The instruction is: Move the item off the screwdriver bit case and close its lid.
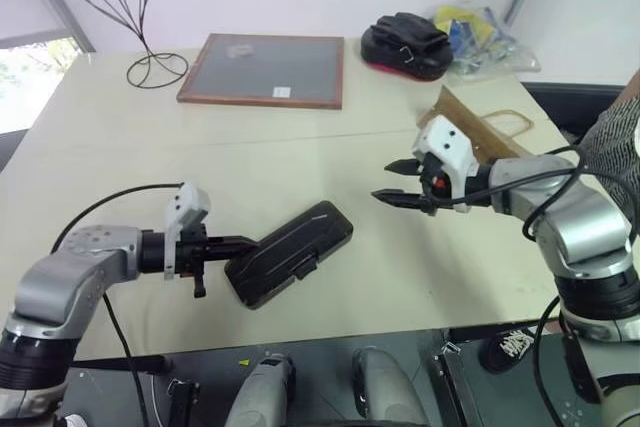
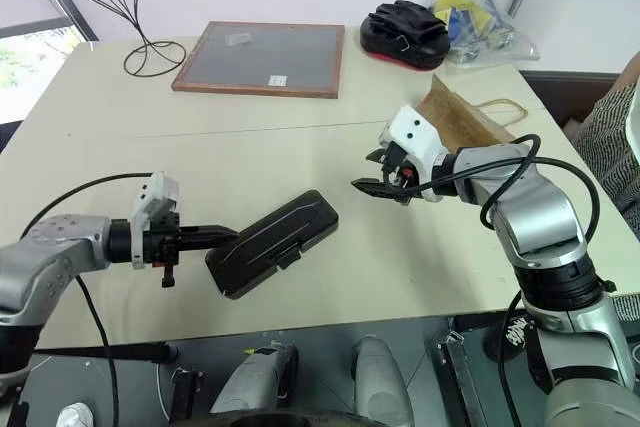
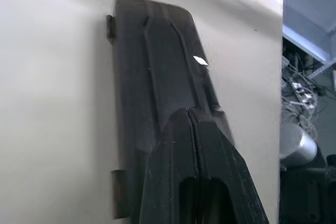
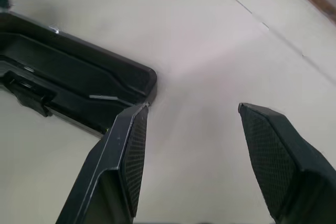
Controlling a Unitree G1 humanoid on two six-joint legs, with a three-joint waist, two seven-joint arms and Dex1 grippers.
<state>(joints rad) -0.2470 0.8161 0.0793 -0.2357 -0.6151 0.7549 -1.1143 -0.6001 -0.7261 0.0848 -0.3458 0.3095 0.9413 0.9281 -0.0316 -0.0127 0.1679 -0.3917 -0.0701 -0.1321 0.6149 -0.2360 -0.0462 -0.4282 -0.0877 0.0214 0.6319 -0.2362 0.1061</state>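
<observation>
Screwdriver bit case (image 1: 290,253) lies closed on table (image 1: 120,147), lid (image 3: 157,66) down. Left gripper (image 1: 245,244) at case's near-left end, fingers pressed together. Right gripper (image 1: 400,183) hovers right of case, jaws spread, empty. Paper bag (image 1: 478,129) lies beyond right gripper, well apart from case.

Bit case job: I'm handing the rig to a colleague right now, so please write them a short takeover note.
Left gripper: fingers shut, tips at the near end of the screwdriver bit case.
Right gripper: open, empty, hovering above the table, right of the case.
Brown paper bag: off the case, lying on the table behind the right arm.
Lid: looks down on the case; whether the latch has caught cannot be told.
Left: confirm the latch, withdraw both arms.
</observation>
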